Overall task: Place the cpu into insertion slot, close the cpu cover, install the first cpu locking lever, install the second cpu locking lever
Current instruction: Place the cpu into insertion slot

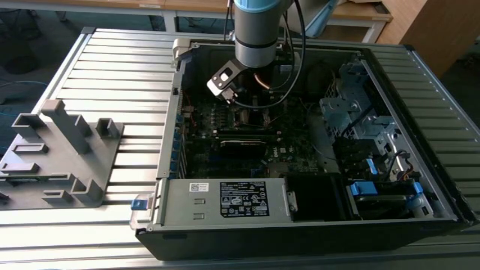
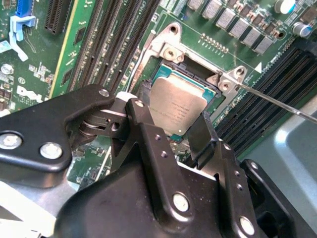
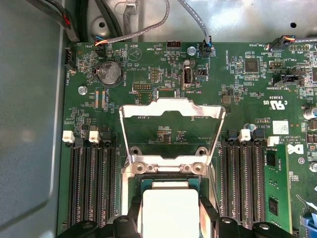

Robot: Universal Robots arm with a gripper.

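In both wrist views the cpu, a flat square chip with a dull grey metal top, sits between my black fingers. It lies in or just over the insertion slot, and I cannot tell if it is fully seated. My gripper is shut on its two opposite edges. The cpu cover, a silvery frame with a square window, stands swung open beyond the slot. A thin wire locking lever sticks out free beside the slot. In the exterior view my gripper hangs low inside the open computer case.
Black memory slots flank the socket on the green motherboard. Loose cables run past the board's edge. The case walls, a drive cage and the power supply surround the board. A grey fixture stands on the exterior view's left.
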